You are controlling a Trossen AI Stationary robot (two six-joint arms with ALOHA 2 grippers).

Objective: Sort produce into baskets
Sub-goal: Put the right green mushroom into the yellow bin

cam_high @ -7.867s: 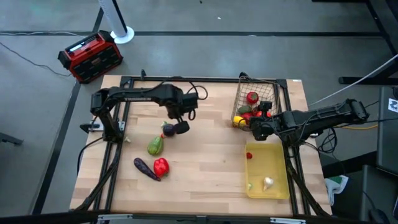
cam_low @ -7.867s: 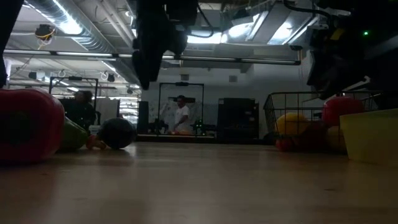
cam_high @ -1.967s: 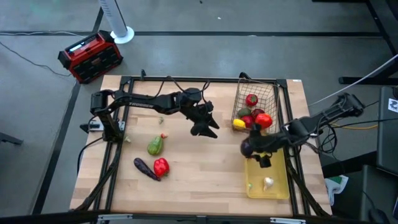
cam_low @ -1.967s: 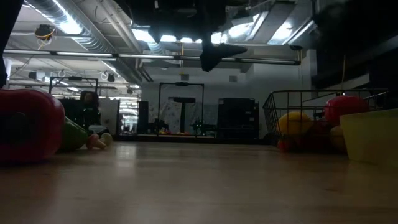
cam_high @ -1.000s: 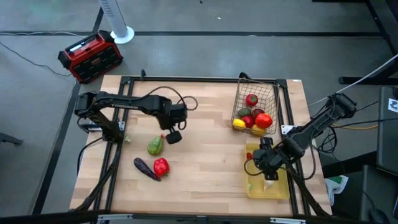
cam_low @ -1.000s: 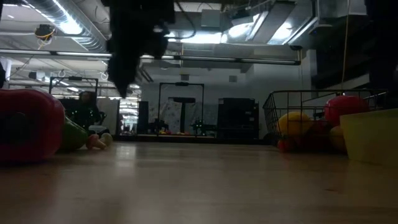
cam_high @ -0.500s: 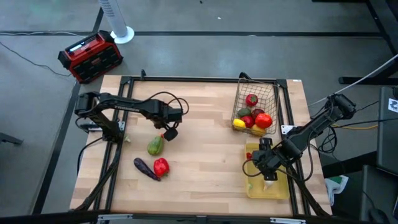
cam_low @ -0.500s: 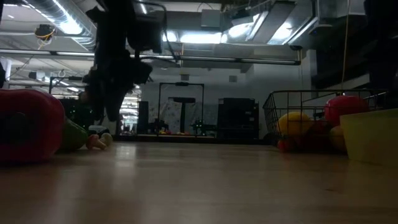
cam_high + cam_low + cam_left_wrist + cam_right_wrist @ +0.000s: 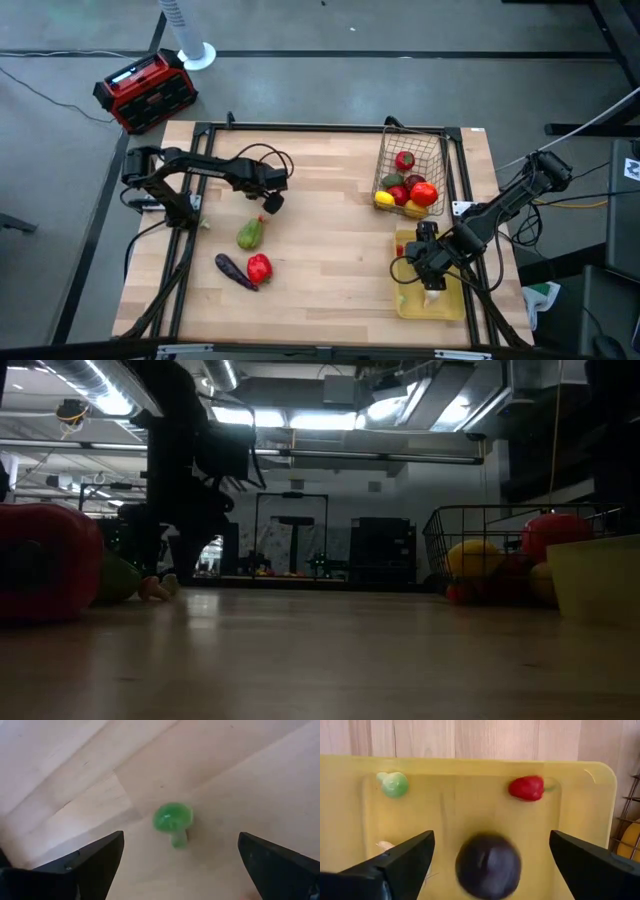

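Observation:
My left gripper (image 9: pixel 268 203) is open, low over the table's left half, its fingers on either side of a small toy vegetable (image 9: pixel 173 818) with a green top that stands on the wood; a small orange one lies near it (image 9: pixel 262 217). My right gripper (image 9: pixel 425 272) is open above the yellow tray (image 9: pixel 448 300). A dark purple round fruit (image 9: pixel 488 866) lies in the tray between its fingers, untouched, with a red pepper (image 9: pixel 526 788), a green piece (image 9: pixel 395 784) and white garlic (image 9: pixel 431 294). The wire basket (image 9: pixel 412 160) holds several red and yellow fruits.
A green avocado (image 9: pixel 250 234), a purple eggplant (image 9: pixel 234 270) and a red pepper (image 9: pixel 259 267) lie on the near left of the table. A red-and-black box (image 9: pixel 145 90) stands on the floor beyond the far left corner. The middle of the table is bare wood.
My left gripper has come down toward the table and drawn a little toward the far left, so the small orange vegetable now shows just beside it. My right gripper has moved from beside the wire basket to over the yellow tray.

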